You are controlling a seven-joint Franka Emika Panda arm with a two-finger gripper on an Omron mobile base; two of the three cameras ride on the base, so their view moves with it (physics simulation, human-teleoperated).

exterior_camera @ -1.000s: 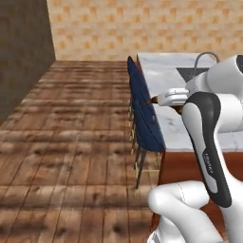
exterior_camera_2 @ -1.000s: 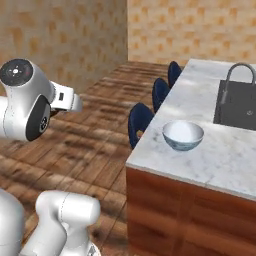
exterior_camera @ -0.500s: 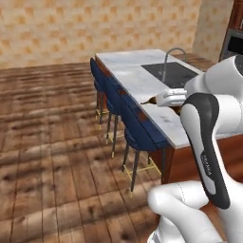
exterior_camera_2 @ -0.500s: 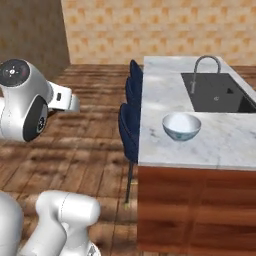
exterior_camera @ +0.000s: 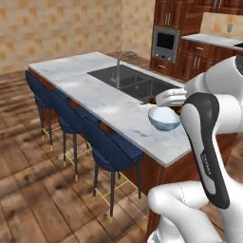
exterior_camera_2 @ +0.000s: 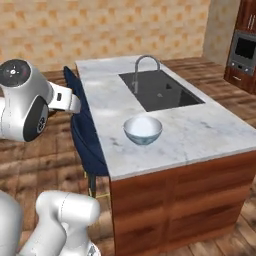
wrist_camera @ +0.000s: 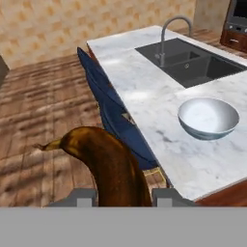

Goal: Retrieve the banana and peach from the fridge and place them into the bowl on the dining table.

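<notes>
The gripper [wrist_camera: 118,195] squeezes the brown banana [wrist_camera: 108,166] at bottom middle. The bowl [wrist_camera: 208,117] sits right, near the dining table [wrist_camera: 144,96] edge, bare marble around it.

The gripper [wrist_camera: 121,197] is closed on the banana [wrist_camera: 108,166], which stands up between the two finger tips [wrist_camera: 82,197] and fills the lower middle of the view. The banana is dark brown with a yellowish stem end that points to the left. Behind it lies a wooden floor [wrist_camera: 43,101]. To the right is the dining table [wrist_camera: 144,91] with its pale marble top. The bowl [wrist_camera: 208,118] stands on the marble near the close edge, and it is empty. Farther back is the dark sink [wrist_camera: 193,62] with an arched tap [wrist_camera: 169,36]. Blue chairs [wrist_camera: 113,116] stand along the left side of the table.
</notes>
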